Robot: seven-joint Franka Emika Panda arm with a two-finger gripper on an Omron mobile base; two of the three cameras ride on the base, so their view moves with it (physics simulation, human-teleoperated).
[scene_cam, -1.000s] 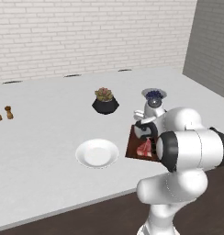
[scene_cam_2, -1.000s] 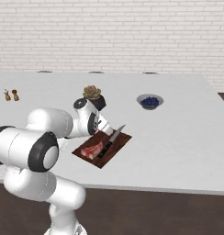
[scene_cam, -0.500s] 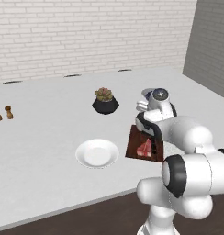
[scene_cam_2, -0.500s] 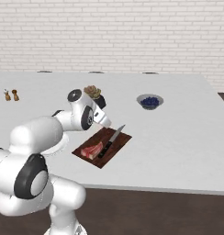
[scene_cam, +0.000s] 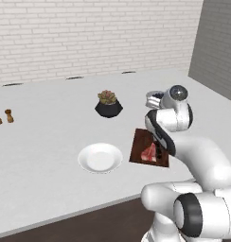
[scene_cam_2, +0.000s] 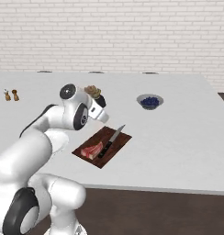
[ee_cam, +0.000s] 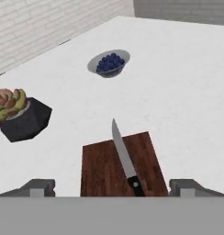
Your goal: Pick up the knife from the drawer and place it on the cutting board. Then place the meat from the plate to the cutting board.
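The dark reddish cutting board (scene_cam_2: 114,137) lies on the white counter to the right of the round white plate (scene_cam: 100,158). On the board rest the red meat (scene_cam_2: 92,150) and the black-handled knife (scene_cam_2: 111,140), side by side. In the hand view the knife (ee_cam: 125,160) lies along the board (ee_cam: 99,170), blade pointing away. My gripper (ee_cam: 113,188) hovers above the board's near end, open, with nothing between its fingertips (ee_cam: 38,186). The plate is bare. The drawer is out of view.
A bowl of dark blue berries (scene_cam_2: 149,101) stands beyond the board. A potted succulent (scene_cam: 108,104) sits behind the plate. Two small shakers (scene_cam: 4,116) stand far left. A brick wall (scene_cam_2: 114,32) closes the back.
My hand has lifted up and back from the cutting board, leaving the meat lying beside the knife. The jaws have widened a little.
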